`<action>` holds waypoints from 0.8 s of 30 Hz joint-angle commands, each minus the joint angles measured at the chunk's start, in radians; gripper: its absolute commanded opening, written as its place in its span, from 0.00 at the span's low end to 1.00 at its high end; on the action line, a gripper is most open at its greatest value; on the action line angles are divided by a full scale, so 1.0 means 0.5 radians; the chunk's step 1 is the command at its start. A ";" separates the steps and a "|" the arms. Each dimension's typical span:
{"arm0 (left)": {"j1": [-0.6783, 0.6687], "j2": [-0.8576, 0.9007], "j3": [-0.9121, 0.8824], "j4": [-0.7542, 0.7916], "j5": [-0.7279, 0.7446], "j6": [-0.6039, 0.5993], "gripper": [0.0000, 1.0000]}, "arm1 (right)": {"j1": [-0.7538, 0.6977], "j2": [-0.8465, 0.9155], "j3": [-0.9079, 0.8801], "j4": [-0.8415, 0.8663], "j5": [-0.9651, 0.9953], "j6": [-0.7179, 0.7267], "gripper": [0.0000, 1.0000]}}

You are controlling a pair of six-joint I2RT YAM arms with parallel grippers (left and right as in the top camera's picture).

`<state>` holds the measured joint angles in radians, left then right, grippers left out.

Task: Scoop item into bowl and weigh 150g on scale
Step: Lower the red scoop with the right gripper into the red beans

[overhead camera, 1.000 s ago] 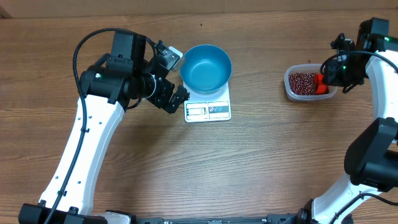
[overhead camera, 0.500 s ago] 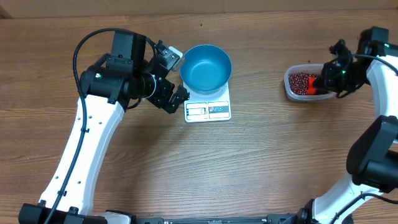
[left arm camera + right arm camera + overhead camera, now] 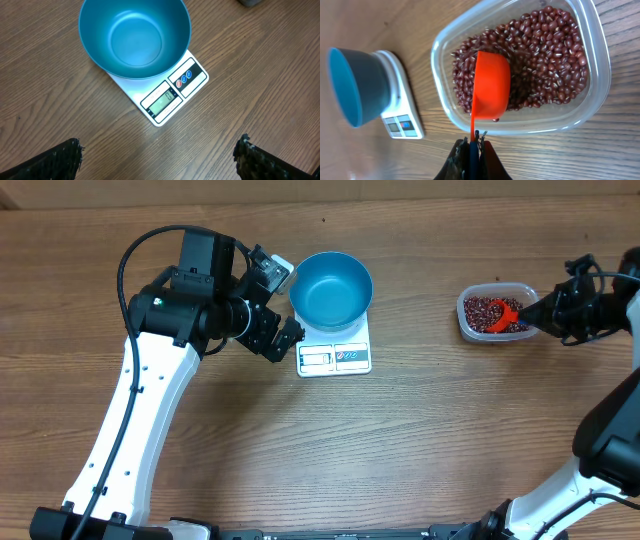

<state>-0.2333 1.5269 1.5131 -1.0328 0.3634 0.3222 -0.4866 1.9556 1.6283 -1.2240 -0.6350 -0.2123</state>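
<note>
The empty blue bowl (image 3: 331,287) (image 3: 135,37) (image 3: 357,85) stands on the white scale (image 3: 335,356) (image 3: 172,97) (image 3: 402,122). Dark red-brown beans (image 3: 485,310) (image 3: 550,60) fill a clear plastic tub (image 3: 465,325) (image 3: 600,70) at the right. My right gripper (image 3: 545,315) (image 3: 472,145) is shut on the handle of an orange scoop (image 3: 505,314) (image 3: 491,85), whose cup lies tipped in the beans. My left gripper (image 3: 280,305) (image 3: 157,155) hangs open just left of the bowl, with nothing between its fingers.
The wooden table (image 3: 420,440) carries only the scale with the bowl and the tub. The tub sits close to the table's right side, under the right arm (image 3: 610,430). The left arm (image 3: 150,390) reaches in from the lower left.
The right gripper has turned almost in place, pulling the orange scoop through the beans. The left arm has not moved.
</note>
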 commanded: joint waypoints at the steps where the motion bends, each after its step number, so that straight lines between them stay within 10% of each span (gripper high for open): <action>1: 0.008 -0.047 -0.010 -0.005 -0.002 0.044 0.99 | -0.072 0.006 -0.016 -0.018 -0.240 0.005 0.04; 24: 0.008 -0.047 -0.010 -0.005 -0.002 0.044 1.00 | -0.311 0.006 -0.016 -0.246 -0.919 -0.407 0.04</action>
<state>-0.2333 1.5269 1.5131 -1.0328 0.3634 0.3225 -0.6399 1.9556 1.6264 -1.3357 -0.9634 -0.3363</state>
